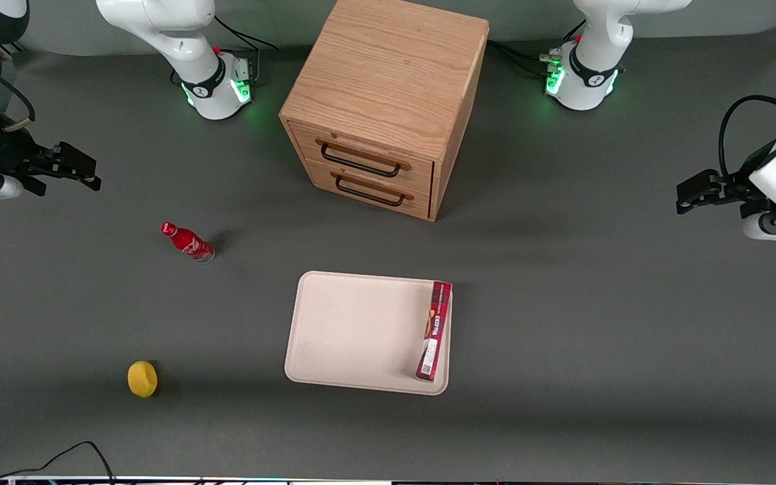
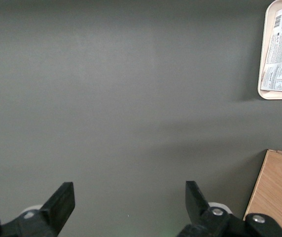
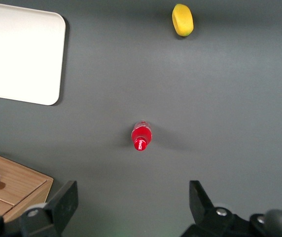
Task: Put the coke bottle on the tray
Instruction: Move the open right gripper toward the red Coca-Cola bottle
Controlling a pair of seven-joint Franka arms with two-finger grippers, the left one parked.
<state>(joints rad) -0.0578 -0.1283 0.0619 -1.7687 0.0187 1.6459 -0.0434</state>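
Observation:
The coke bottle (image 1: 188, 242) stands upright on the grey table, small and red with a red cap; it also shows in the right wrist view (image 3: 141, 135). The cream-beige tray (image 1: 354, 330) lies flat near the table's middle, nearer the front camera than the drawer cabinet; two of its corners show in the right wrist view (image 3: 22, 59). My right gripper (image 1: 81, 168) is open and empty, high above the table at the working arm's end, well apart from the bottle. In the right wrist view the gripper (image 3: 133, 202) has its fingers spread wide.
A long dark-red box (image 1: 434, 331) lies on the tray along its edge toward the parked arm. A wooden two-drawer cabinet (image 1: 381, 101) stands farther from the front camera than the tray. A yellow lemon (image 1: 142, 378) lies nearer the camera than the bottle.

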